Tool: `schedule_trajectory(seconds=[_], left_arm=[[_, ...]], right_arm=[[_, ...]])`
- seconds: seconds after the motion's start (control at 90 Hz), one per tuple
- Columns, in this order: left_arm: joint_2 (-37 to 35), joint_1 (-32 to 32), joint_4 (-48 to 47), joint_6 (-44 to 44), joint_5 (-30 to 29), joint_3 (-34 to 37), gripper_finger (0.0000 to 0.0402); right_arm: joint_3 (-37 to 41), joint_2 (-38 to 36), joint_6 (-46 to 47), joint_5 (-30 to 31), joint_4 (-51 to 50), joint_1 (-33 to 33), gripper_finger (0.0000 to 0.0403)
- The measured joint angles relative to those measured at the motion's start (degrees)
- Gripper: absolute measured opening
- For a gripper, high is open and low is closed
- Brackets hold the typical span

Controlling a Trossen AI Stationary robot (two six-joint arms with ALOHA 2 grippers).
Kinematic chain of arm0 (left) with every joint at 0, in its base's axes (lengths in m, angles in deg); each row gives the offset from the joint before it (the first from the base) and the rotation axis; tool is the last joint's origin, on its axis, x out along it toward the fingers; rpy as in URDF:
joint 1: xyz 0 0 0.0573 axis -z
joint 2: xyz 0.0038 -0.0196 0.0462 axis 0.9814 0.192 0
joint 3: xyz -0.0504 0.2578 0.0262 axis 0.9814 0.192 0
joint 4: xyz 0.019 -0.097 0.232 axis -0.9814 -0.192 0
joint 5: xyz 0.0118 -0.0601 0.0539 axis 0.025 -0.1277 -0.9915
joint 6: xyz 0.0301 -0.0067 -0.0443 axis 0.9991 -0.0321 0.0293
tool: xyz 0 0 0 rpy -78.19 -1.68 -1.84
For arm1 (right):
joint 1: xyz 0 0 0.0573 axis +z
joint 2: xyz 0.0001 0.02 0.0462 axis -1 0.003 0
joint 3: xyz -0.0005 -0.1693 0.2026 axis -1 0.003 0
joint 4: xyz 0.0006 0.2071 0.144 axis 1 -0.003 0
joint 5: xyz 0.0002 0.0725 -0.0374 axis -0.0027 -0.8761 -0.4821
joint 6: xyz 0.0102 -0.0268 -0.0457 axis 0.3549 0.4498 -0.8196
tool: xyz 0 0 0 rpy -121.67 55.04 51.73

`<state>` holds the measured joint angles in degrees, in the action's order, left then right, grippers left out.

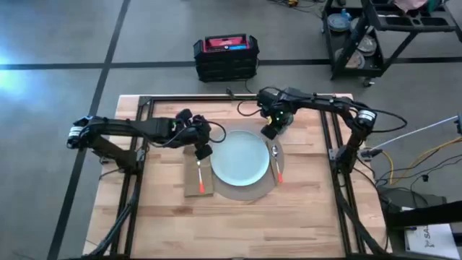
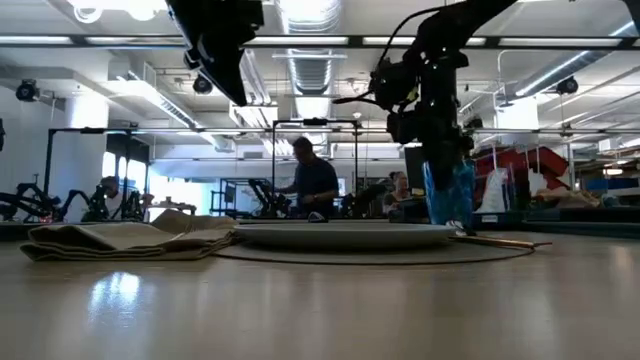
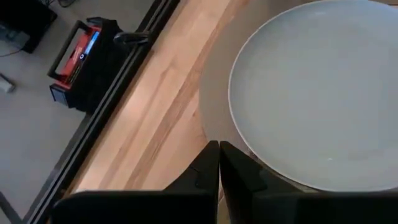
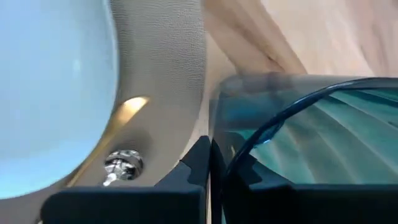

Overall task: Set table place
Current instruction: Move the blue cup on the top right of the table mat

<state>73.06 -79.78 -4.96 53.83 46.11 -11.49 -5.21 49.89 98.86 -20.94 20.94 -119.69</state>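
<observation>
Right gripper [image 1: 270, 131] clamped on teal cup [image 2: 449, 193], just off mat's far right edge; left gripper [image 1: 203, 153] closed & empty by plate.

Detail: R fingers pinch the cup's rim, one inside & one outside per wrist view; cup [image 4: 311, 143] hangs upright under the gripper, base at or just above table [image 1: 303, 217] – can't tell if touching. Spoon [image 1: 276, 160] lies just in front of R gripper, on the tan mat [image 1: 245, 193], bowl end nearest the fingers. Plate [image 1: 242, 158] sits on mat, beside R gripper toward the centre. L gripper w/ fingers pressed together, nothing between them, hovers over far end of napkin [image 1: 198, 179]; fork [image 1: 201, 177] lies on napkin just ahead of its tips, orange handle pointing away. Plate rim [image 3: 261, 162] is right next to L fingertips.
</observation>
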Motion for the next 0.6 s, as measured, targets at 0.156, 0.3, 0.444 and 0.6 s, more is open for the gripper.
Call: schedule_trajectory(seconds=[0.156,0.3,0.444,0.6], left_arm=[[0.0,0.03,-0.05,-0.55,0.01,0.02,0.0],[0.0,0.03,-0.1,-0.74,0.02,0.02,0.0],[0.0,0.03,-0.1,-1.01,0.02,0.02,0.0],[-0.05,0.15,-0.17,-1.7,0.32,0.02,0.0]], right_arm=[[-0.01,0.0,-0.26,-0.07,0.29,0.13,0.0041],[-0.01,0.0,-0.24,0.64,0.29,0.1,0.0082],[-0.01,-0.02,0.06,3.66,0.18,0.17,0.0115],[-0.19,-1.49,-0.42,3.85,0.18,1.46,0.0141]])
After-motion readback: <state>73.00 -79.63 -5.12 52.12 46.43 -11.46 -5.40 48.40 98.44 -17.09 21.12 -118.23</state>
